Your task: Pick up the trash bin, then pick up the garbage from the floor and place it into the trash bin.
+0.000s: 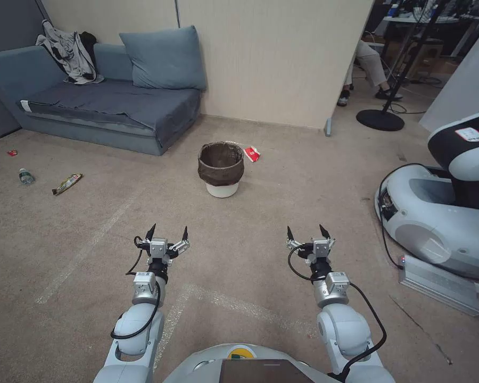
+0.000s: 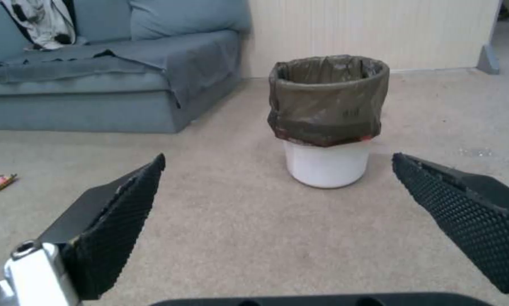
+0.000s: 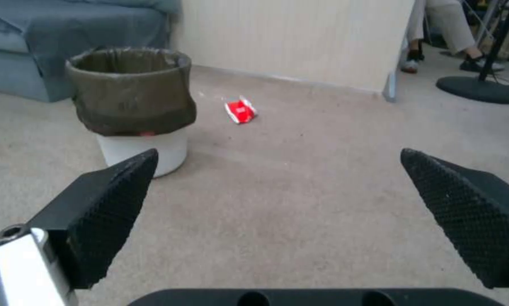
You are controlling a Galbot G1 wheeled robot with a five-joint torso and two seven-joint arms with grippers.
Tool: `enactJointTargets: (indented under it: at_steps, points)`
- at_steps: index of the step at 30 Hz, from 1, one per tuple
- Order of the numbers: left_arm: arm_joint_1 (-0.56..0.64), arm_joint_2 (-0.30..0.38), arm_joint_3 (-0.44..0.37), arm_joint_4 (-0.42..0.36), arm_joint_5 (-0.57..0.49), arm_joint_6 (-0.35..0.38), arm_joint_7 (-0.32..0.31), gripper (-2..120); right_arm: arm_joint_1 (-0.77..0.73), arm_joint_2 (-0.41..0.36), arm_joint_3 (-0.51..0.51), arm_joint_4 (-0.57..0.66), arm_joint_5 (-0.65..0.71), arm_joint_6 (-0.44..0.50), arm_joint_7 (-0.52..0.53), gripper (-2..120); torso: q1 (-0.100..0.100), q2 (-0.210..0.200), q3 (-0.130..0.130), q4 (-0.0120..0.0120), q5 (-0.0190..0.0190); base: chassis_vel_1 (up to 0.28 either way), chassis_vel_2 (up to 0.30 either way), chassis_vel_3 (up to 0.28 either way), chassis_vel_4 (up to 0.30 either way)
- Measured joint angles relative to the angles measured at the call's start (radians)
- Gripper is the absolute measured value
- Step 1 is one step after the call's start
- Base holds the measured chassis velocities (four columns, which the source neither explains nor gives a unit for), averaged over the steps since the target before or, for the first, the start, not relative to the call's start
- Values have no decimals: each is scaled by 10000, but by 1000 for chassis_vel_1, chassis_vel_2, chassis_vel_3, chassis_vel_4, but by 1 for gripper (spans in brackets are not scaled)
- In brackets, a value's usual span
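The trash bin (image 1: 221, 170), a small white bucket with a dark bag folded over its rim, stands upright on the beige carpet floor (image 1: 261, 223) ahead of me. It also appears as the trash bin (image 2: 328, 121) and the trash bin (image 3: 132, 106) in the wrist views. Garbage lies scattered: a red packet (image 1: 252, 153) just behind the bin, seen again as the red packet (image 3: 240, 110), a yellow wrapper (image 1: 67, 183), a small bottle (image 1: 26, 176) and a red scrap (image 1: 12, 152) at far left. My left gripper (image 1: 167, 234) and right gripper (image 1: 308, 233) hover open and empty, short of the bin.
A blue-grey sofa (image 1: 101, 101) with a cushion and clothes stands at the back left, a beige partition wall (image 1: 271, 58) behind the bin. Another white robot base (image 1: 436, 213) with a cable sits at right. A lamp stand base (image 1: 379, 119) stands at back right.
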Motion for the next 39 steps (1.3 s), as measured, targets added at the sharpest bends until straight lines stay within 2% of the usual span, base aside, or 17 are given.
enactJointTargets:
  at_steps: [33,35,37,39]
  points:
    - [0,0,0,0,0,0,0,100,-12,0,3,14,1,0,0,100,0,0,0,0,0,0,0,0,0]
    - [12,0,0,-23,-1,0,-1,100,-63,7,23,151,3,-40,-1,100,0,-1,0,2,1,0,0,0,0]
    - [117,-4,23,-249,-28,26,-17,100,-387,36,173,975,15,-300,-8,100,0,0,0,0,-1,0,0,0,0]
    - [123,-3,8,-278,-39,39,-23,100,-486,48,214,1232,19,-385,-14,100,0,0,0,-4,3,0,0,0,0]
